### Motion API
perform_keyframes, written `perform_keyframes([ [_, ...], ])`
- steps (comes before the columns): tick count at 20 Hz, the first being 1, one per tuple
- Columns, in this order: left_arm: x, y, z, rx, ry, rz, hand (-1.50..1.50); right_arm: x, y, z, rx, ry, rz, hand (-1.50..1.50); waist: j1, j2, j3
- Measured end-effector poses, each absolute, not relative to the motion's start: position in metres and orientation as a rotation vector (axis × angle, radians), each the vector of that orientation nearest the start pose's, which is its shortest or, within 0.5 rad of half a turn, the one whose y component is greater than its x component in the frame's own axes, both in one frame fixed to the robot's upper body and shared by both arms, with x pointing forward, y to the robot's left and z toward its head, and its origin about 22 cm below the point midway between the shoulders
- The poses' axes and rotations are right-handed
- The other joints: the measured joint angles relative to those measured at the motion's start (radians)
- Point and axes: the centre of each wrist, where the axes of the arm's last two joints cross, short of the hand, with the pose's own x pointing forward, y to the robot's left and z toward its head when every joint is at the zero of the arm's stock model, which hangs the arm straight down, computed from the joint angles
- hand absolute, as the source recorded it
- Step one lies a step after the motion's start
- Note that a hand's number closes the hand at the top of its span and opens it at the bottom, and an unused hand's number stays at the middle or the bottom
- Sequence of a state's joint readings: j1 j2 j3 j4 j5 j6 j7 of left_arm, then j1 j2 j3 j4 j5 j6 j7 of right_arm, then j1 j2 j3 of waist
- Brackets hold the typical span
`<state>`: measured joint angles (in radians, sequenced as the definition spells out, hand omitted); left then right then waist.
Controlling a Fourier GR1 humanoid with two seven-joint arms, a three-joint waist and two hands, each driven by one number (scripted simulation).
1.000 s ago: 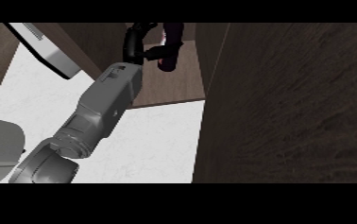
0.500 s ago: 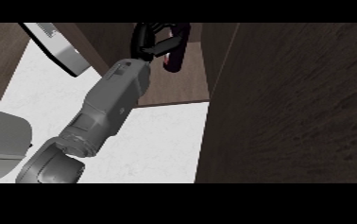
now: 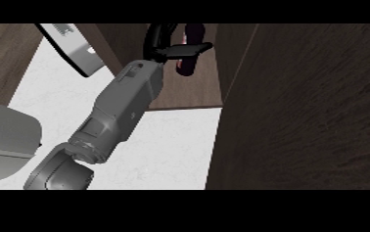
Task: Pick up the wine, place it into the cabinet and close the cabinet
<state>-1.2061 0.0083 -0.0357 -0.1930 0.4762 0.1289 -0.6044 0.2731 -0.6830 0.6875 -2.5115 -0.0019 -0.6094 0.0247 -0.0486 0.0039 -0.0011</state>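
Dark wood grain fills the right of the head view: the cabinet door (image 3: 303,108) stands open, edge toward the camera, beside the cabinet (image 3: 198,91) with its brown shelf floor. One grey forearm (image 3: 119,113) rises from the lower left across the white marbled worktop (image 3: 170,148) and reaches into the cabinet opening. From this angle I cannot tell with certainty which arm it is; it enters from the left, so I take it as the left hand (image 3: 170,47). Its black fingers are open beside the wine bottle (image 3: 189,55), a dark maroon shape standing on or just above the shelf near the back of the cabinet, with one finger crossing the bottle's front. The bottle's upper part is cut off by the view's top edge. A grey slanted panel (image 3: 72,47) shows at upper left, over the worktop. No other hand shows in this view.
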Motion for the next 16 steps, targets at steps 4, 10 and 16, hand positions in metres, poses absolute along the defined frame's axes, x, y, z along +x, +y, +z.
perform_keyframes([
  [4,0.440,0.085,0.066,-0.273,-1.824,0.004,-1.50,0.090,-0.194,0.150,0.084,-1.951,0.238,-1.50,0.012,-0.007,0.000],
  [10,0.429,0.089,0.050,-0.373,-1.809,0.008,-1.50,0.089,-0.195,0.149,0.065,-1.937,0.222,-1.50,0.025,-0.017,0.000],
  [16,0.411,0.090,0.033,-0.454,-1.785,0.012,-1.50,0.090,-0.197,0.150,0.045,-1.934,0.226,-1.50,0.034,-0.021,0.000],
])
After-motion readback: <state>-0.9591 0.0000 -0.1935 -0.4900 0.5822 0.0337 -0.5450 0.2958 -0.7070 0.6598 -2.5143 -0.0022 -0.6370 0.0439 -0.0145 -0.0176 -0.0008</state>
